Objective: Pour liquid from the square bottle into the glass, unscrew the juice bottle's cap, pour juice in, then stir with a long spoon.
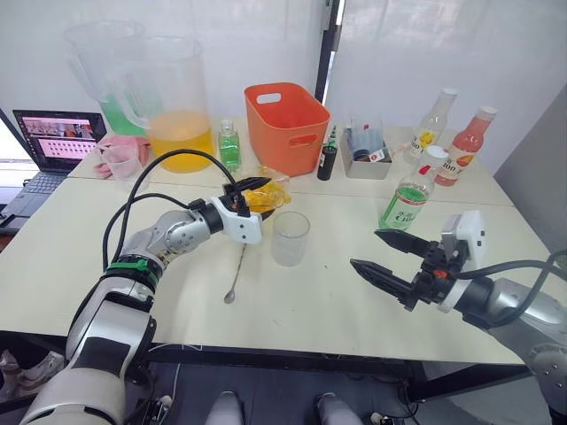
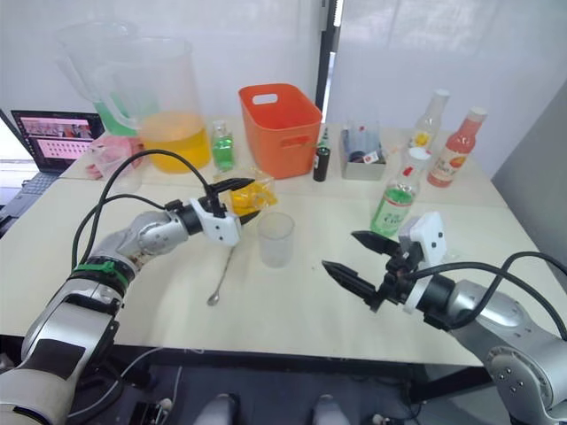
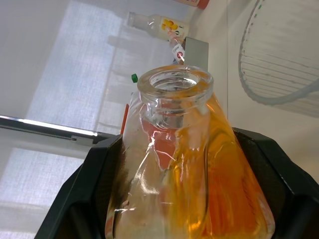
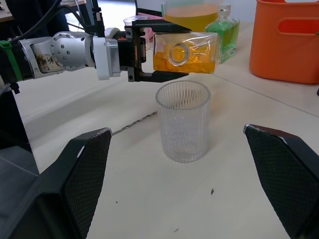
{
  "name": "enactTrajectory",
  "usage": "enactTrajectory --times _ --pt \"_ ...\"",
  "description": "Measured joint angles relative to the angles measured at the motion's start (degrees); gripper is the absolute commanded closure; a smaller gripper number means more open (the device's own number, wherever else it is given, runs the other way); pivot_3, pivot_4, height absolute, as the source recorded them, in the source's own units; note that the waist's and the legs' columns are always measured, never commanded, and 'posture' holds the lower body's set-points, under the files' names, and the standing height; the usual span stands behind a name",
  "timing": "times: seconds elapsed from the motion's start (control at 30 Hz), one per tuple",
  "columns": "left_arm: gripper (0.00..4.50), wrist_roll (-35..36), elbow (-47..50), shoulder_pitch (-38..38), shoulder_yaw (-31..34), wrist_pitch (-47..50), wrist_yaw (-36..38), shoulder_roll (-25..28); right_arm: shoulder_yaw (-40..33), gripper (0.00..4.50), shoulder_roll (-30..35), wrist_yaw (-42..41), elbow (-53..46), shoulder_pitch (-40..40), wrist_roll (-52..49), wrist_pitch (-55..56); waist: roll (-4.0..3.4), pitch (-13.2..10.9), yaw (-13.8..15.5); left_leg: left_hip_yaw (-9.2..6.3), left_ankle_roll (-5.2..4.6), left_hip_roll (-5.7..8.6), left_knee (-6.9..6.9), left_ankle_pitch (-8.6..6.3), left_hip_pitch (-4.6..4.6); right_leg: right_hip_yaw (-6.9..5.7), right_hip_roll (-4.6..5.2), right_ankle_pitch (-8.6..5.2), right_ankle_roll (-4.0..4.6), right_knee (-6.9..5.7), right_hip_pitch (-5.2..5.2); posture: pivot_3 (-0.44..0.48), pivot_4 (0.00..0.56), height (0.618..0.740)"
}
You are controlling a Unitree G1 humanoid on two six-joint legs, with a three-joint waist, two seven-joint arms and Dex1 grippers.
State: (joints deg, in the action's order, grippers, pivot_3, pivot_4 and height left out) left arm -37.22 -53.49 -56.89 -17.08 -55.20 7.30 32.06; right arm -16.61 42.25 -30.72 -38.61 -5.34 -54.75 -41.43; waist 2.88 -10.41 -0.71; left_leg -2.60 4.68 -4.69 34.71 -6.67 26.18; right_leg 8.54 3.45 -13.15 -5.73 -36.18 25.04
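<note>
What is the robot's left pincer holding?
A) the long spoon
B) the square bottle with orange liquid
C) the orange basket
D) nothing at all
B: the left pincer is clamped on the square bottle of orange liquid, tipped on its side above the empty glass, while the long spoon lies on the table.

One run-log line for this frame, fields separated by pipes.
phase: first pour | left gripper: holds square orange-liquid glass bottle tipped, uncapped | clear ribbed glass: empty | right gripper: open, idle | long metal spoon: on table
</note>
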Motion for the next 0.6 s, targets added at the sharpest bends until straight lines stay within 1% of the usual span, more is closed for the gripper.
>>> enactTrajectory --times 0.3,0.43,0.6 --pt "1.72 -7.3 0.0 -2.7 -3.4 -0.4 -9.9 1.6 0.0 0.0 0.0 1.5 -0.4 0.0 -0.6 -0.1 0.0 0.0 0.0 0.0 0.01 0.0 0.01 0.0 0.0 0.0 0.0 0.01 -0.02 0.0 0.0 0.0 0.15 0.74" --pt "1.72 -10.0 0.0 -3.5 -5.2 -0.3 -13.0 1.8 0.0 0.0 0.0 2.0 -0.8 0.0 -0.6 -0.1 0.0 0.0 0.0 0.0 0.01 0.0 0.02 0.0 0.0 0.0 0.0 0.01 -0.03 0.0 0.0 0.0 0.15 0.74" --pt "1.72 -11.3 0.0 -3.6 -6.5 0.2 -15.3 2.0 0.0 0.0 0.0 2.2 -0.9 0.0 -0.6 -0.1 0.0 0.0 0.0 0.0 0.01 0.0 0.02 0.0 0.0 0.0 0.0 0.01 -0.03 -0.01 0.0 0.0 0.15 0.74"
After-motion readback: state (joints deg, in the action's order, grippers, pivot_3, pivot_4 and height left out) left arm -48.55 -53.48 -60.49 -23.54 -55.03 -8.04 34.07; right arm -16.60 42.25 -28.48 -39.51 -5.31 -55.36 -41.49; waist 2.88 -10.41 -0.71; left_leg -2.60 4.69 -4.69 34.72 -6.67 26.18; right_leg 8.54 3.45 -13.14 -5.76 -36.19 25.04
